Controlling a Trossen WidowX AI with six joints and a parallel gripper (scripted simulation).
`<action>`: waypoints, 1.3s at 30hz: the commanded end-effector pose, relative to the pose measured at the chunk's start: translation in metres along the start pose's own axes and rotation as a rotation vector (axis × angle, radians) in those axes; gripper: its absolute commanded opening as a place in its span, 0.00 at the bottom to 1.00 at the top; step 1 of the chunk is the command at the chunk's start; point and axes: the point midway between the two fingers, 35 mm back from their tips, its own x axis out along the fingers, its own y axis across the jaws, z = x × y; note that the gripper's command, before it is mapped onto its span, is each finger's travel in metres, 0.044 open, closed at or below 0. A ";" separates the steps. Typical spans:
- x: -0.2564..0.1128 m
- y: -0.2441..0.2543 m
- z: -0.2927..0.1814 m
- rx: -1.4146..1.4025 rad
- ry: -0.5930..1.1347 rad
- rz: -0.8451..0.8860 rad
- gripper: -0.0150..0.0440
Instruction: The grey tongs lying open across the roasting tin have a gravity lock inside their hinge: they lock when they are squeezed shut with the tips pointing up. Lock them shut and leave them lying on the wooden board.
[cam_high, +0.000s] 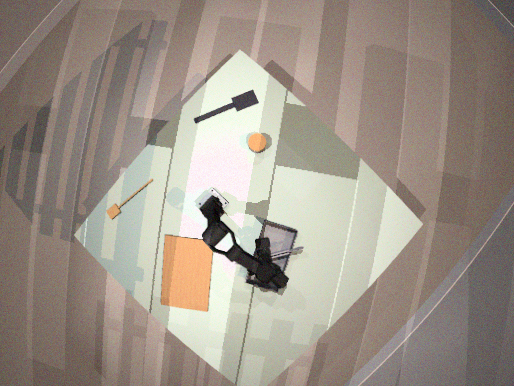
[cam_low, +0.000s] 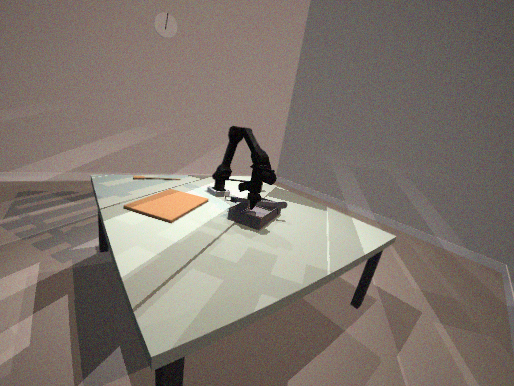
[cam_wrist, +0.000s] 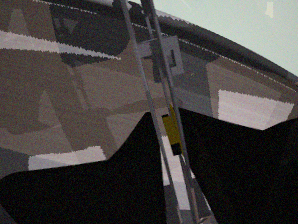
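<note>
The grey tongs (cam_high: 294, 251) (cam_wrist: 158, 40) lie across the dark roasting tin (cam_high: 281, 226) (cam_low: 245, 218), with one end reaching past its right rim in the top view. My gripper (cam_low: 254, 206) (cam_wrist: 161, 117) is low over the tin and shut on the tongs. In the wrist view the two long arms run close together between the black fingers, and a yellow piece (cam_wrist: 172, 131) shows on them there. The arm hides part of the tongs in the top view. Whether the lock is engaged cannot be seen. The wooden board (cam_high: 186, 272) (cam_low: 167, 204) bears nothing.
The orange board lies left of the tin, beyond the arm. A thin wooden tool with a square head (cam_high: 113, 211) (cam_low: 155, 178) lies at the far left. A black spatula (cam_high: 245, 100) and an orange round object (cam_high: 257, 142) are near the top corner in the top view.
</note>
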 end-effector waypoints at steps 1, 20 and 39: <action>-0.007 0.002 -0.001 0.000 0.002 0.002 0.00; -0.130 0.000 0.001 -0.004 0.004 0.003 0.00; -0.127 0.042 0.057 0.371 -0.004 0.002 0.00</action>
